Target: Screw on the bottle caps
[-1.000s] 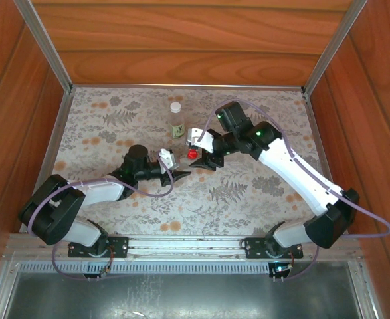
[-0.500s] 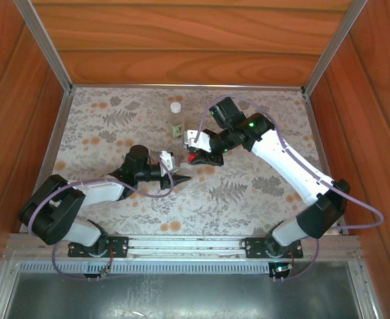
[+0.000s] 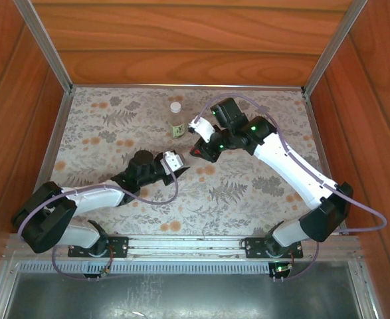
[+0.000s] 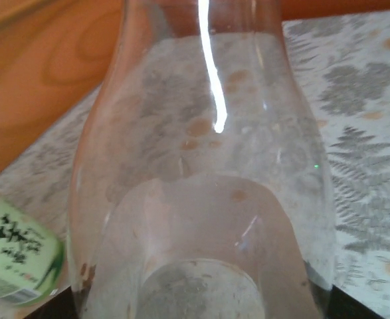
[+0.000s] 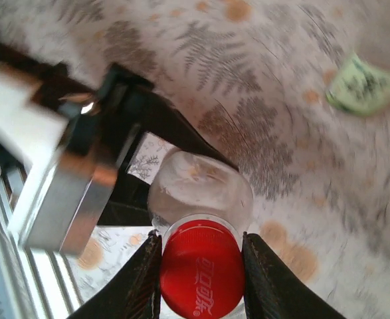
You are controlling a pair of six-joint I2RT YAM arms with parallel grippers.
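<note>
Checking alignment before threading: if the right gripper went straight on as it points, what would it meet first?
Probably the clear bottle, directly beyond the red cap in the jaws of the right gripper; depth is unclear.

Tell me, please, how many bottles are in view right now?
2. The green-labelled bottle stands at the table's far middle; the clear bottle sits in the left gripper's jaws. None seems hidden.

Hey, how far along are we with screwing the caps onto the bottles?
Looks done: the green-label bottle stands at the back with its white cap on. In hand: the left gripper grips the clear bottle while the right gripper pinches the red cap between its jaws at the bottle's mouth. Left: twisting that cap down; whether it's threaded is unclear.
</note>
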